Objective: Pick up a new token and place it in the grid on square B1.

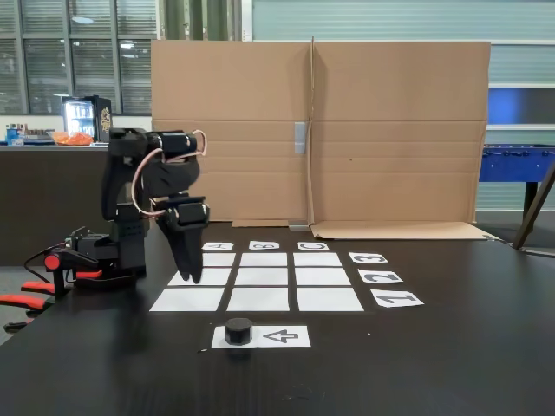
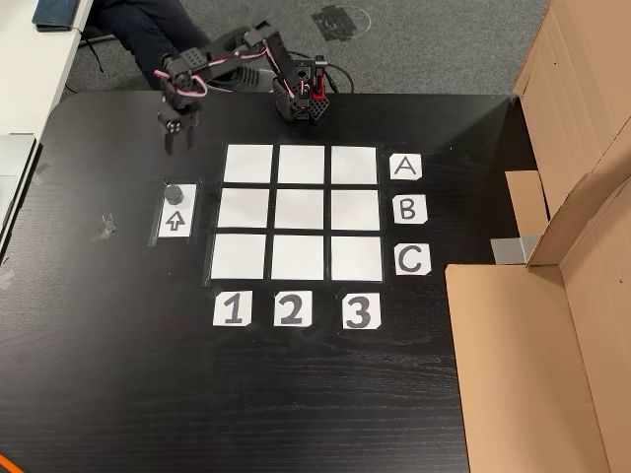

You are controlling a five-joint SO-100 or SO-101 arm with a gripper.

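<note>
token: small black squat round puck point(image 1: 238, 330) on the arrow-printed white sheet point(image 2: 175, 219), near the grid
claw: black two-finger gripper point(image 1: 191, 270) looks partly open, empty
handling: probably light and stiff, pinch its sides

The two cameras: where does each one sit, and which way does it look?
Fixed view: low at the table's edge, facing the cardboard wall across the grid; arm and tool at left.
Other view: high above, looking down on the grid; arm at top.
Both show the token on the arrow sheet.
</note>
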